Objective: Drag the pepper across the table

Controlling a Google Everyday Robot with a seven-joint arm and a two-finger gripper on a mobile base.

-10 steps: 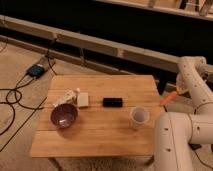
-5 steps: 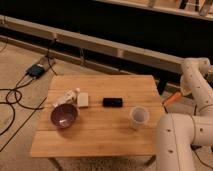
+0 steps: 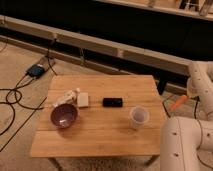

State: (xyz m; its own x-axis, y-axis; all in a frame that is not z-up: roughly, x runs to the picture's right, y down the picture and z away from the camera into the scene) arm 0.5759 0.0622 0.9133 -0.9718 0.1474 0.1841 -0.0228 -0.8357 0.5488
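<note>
The table [image 3: 125,132] is low with a light wooden plank top. A small orange elongated thing [image 3: 178,103], which may be the pepper, hangs just beyond the table's right edge, off the top. My gripper [image 3: 188,96] is at the end of the white arm [image 3: 200,77], right at that orange thing's far end. I cannot tell whether it holds it.
On the table are a purple bowl [image 3: 64,115], a white packet [image 3: 65,97], a white block [image 3: 83,99], a black flat object [image 3: 112,102] and a clear cup [image 3: 139,116]. Cables [image 3: 15,95] lie on the floor at left. My white arm base [image 3: 182,145] stands at the right corner.
The arm's end and the orange thing have shifted slightly right and down, away from the table's right edge. The things on the table have not moved.
</note>
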